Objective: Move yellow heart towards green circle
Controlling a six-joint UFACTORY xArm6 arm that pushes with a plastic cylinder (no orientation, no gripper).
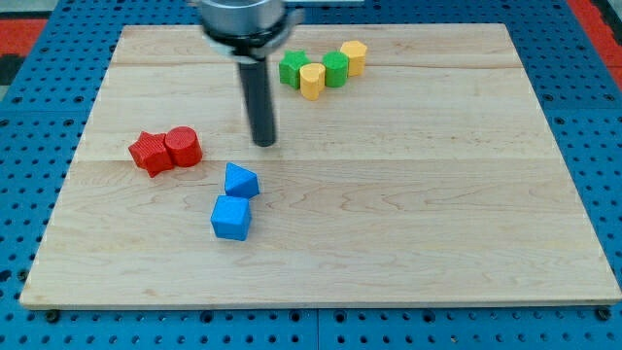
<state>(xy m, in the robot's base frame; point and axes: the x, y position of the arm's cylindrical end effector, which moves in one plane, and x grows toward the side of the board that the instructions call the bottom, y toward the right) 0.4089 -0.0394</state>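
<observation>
The yellow heart [311, 81] lies near the view's top, wedged between a green star-like block [293, 68] on its left and the green circle [335, 69] on its right, touching both. A second yellow block [354, 57] touches the green circle's right. My tip [264, 142] rests on the board below and left of this cluster, well apart from the yellow heart.
A red star-like block [150, 153] and a red circle [183, 147] sit together at the view's left. A blue block [240, 181] and a blue cube [231, 218] lie just below my tip. The wooden board [437, 214] lies on a blue pegboard.
</observation>
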